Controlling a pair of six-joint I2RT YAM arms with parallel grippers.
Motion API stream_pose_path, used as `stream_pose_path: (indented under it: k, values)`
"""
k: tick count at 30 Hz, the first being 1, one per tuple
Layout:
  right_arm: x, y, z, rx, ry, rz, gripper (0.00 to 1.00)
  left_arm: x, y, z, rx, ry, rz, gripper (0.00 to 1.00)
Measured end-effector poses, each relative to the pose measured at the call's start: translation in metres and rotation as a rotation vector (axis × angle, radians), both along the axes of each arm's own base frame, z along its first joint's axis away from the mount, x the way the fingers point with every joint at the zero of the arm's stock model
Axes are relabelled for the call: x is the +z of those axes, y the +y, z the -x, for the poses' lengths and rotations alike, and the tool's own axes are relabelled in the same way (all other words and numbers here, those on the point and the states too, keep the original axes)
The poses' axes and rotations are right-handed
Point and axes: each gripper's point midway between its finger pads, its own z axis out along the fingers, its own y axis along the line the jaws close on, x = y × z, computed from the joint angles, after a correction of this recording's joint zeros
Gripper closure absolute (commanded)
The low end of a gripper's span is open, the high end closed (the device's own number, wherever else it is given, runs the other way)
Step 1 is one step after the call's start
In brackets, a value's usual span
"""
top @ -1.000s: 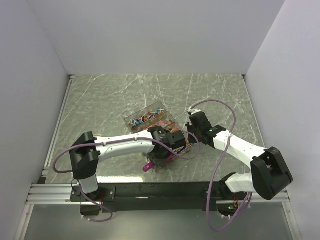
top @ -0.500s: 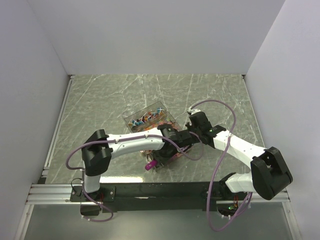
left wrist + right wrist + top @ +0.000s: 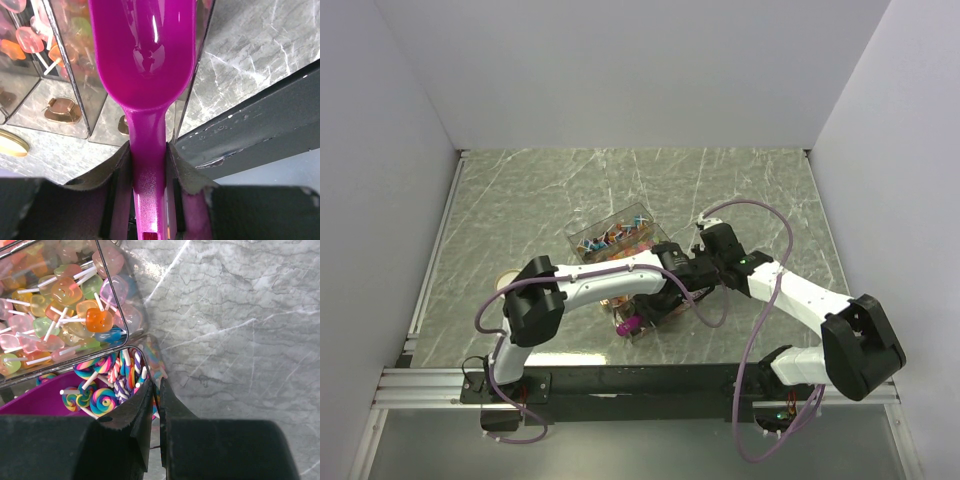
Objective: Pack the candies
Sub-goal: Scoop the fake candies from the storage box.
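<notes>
1 magenta scoop [image 3: 145, 60] screens the candies [image 3: 27, 40].

Cut by picture edges: scoop [image 3: 142, 50] bowl, candies [image 3: 97, 320].

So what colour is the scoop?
Glossy magenta. The scoop shows best in the left wrist view, clamped by the left gripper.

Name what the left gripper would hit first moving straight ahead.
The left gripper, gripping the magenta plastic scoop, would probably meet the near wall of the clear plastic compartment box; depth is unclear.
</notes>
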Motion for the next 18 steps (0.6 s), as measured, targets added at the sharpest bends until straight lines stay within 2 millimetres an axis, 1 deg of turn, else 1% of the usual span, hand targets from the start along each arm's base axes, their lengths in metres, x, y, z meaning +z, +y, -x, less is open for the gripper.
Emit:
stream_pose_path:
  k: [4,10,18]
  values:
    - [0.0,0.002,-0.001,-0.002,-0.001,-0.023,1.0,-0.003,-0.001,0.0,-0.021,0.003,0.005,0.99]
    - [-0.001,0.005,-0.002,-0.003,-0.006,-0.042,1.0,-0.025,0.011,0.003,-0.056,0.004,0.01,0.99]
    - [-0.001,0.007,-0.006,0.0,-0.025,-0.062,1.0,-0.026,0.005,-0.004,-0.11,-0.073,0.152,0.99]
